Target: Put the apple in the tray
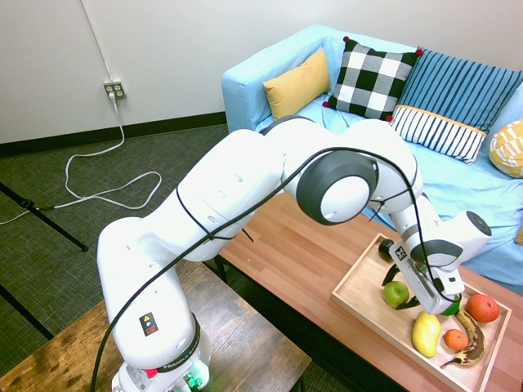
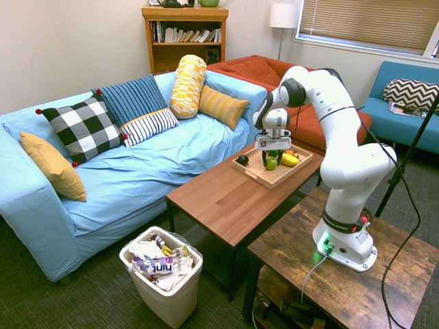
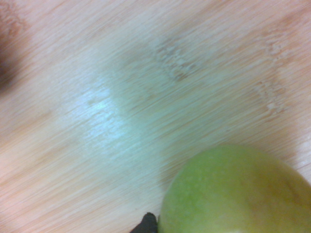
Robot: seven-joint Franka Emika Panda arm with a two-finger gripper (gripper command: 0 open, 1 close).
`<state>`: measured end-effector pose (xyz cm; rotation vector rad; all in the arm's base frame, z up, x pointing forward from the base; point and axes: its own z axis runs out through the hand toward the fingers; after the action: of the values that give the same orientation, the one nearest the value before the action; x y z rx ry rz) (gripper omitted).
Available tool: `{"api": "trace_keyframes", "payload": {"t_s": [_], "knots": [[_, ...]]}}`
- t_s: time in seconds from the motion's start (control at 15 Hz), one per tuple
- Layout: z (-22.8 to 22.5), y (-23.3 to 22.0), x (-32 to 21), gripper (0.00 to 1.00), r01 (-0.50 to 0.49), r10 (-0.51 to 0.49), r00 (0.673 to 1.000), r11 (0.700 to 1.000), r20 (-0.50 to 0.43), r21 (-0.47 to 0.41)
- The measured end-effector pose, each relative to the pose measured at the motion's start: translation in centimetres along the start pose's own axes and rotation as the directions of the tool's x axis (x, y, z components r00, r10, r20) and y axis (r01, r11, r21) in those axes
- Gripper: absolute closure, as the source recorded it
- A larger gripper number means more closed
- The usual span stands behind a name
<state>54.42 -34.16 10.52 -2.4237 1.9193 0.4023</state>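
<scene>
The yellow-green apple (image 1: 396, 293) (image 2: 271, 162) is in the near end of the light wood tray (image 1: 358, 287) (image 2: 264, 177), which stands on the coffee table. My gripper (image 1: 400, 291) (image 2: 271, 160) points down over the tray and is shut on the apple, one dark finger on each side. The wrist view shows the apple (image 3: 233, 194) close against the tray's wood grain (image 3: 121, 97). Whether the apple rests on the tray floor or hangs just above it, I cannot tell.
Further along the tray lie a yellow fruit (image 1: 426, 333), an orange (image 1: 456, 339), a red-orange fruit (image 1: 482, 307), a banana (image 1: 473, 343) and a dark green fruit (image 1: 450, 309). A blackish fruit (image 1: 385, 249) sits at the tray's corner. The blue sofa (image 2: 137, 171) runs behind the coffee table (image 1: 298, 253).
</scene>
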Motion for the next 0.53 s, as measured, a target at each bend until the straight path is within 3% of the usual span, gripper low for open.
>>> {"api": "trace_keyframes", "payload": {"t_s": [0.33,0.53], "knots": [[-1.4,-0.2,0.3,0.0,-0.003,0.004,1.0,1.0,-0.005,0.014],[-5.1,0.6,0.8,0.0,-0.017,0.018,1.0,0.999,-0.018,0.04]]}}
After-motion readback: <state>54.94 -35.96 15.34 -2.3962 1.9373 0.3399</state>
